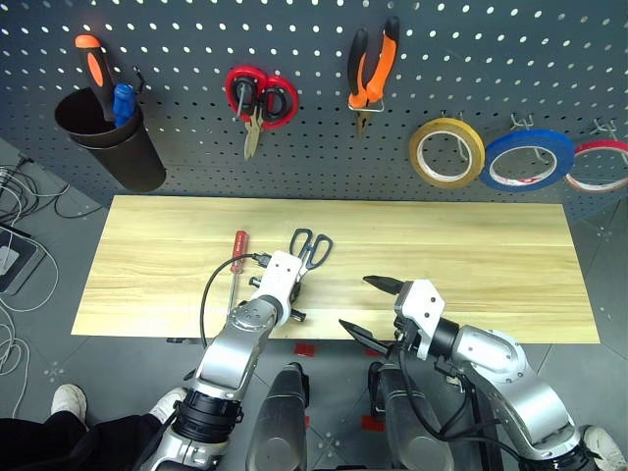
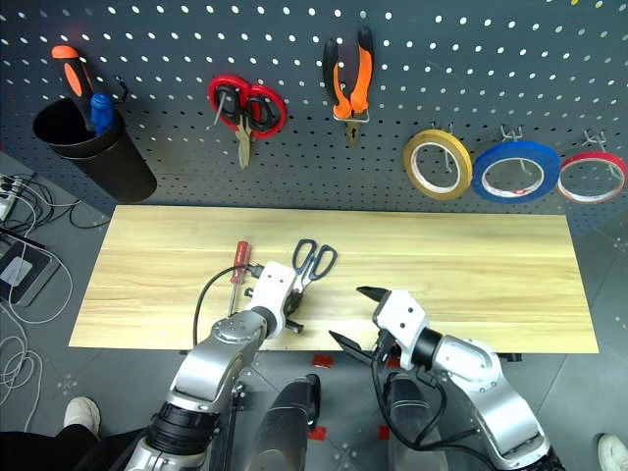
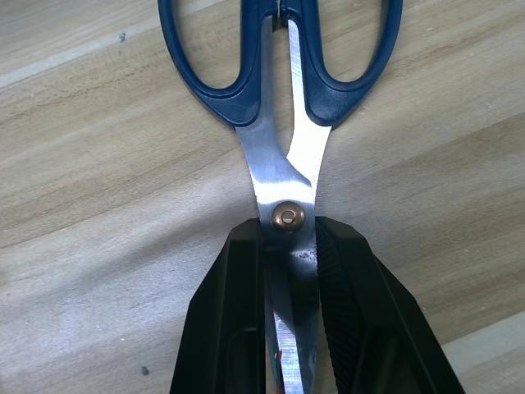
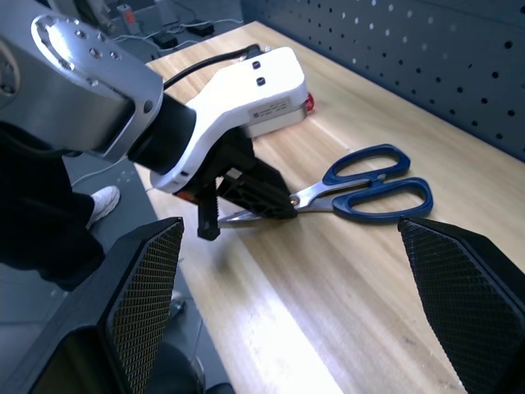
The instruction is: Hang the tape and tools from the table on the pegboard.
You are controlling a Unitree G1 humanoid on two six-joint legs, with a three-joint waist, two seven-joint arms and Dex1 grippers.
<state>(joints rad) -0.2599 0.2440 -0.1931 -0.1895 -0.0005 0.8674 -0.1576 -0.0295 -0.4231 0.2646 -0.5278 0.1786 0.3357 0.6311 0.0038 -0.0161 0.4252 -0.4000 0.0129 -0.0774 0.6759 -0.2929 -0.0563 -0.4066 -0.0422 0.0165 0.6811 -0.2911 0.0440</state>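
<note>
Steel scissors with dark blue handles point(image 3: 283, 107), on pale wood table point(image 1: 491, 265): blades clamped by left gripper point(image 3: 289, 271); right gripper point(image 1: 371, 309) agape nearby.

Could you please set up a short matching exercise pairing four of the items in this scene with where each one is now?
Items:
1. blue-handled scissors
2. orange-and-black pliers
3. red-handled screwdriver
4. blue tape

Places:
A. lying loose on the table
B. on a pegboard hook between the yellow and red rolls
C. blades clamped in the left gripper
D. on the pegboard, right of the red scissors

Pairs: 1-C, 2-D, 3-A, 4-B
</note>
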